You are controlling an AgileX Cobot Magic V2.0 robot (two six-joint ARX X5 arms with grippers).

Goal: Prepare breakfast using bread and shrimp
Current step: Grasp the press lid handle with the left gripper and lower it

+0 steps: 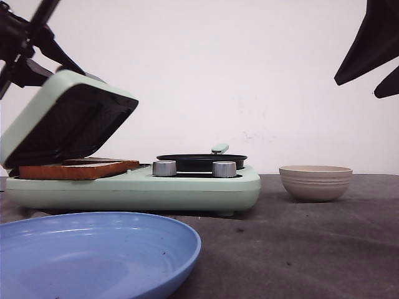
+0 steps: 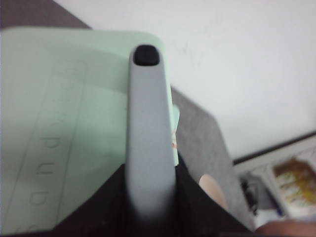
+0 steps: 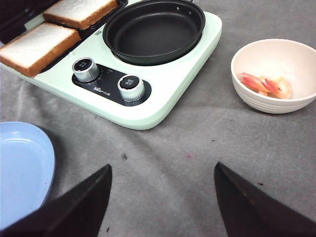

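A mint-green breakfast maker (image 1: 187,187) stands on the grey bench (image 1: 299,237), and everything else is placed from it. Its hinged lid (image 1: 62,115) is tilted up over the toasting side. On its other side sits a round black pan (image 3: 154,30) with a pale green handle (image 1: 219,148). Two silver knobs (image 3: 86,69) are set in a black panel in front of the pan. A beige ribbed bowl (image 1: 315,182) rests on the bench beyond the pan end, well apart. A blue plate (image 1: 93,252) lies in front of the maker's toasting end.
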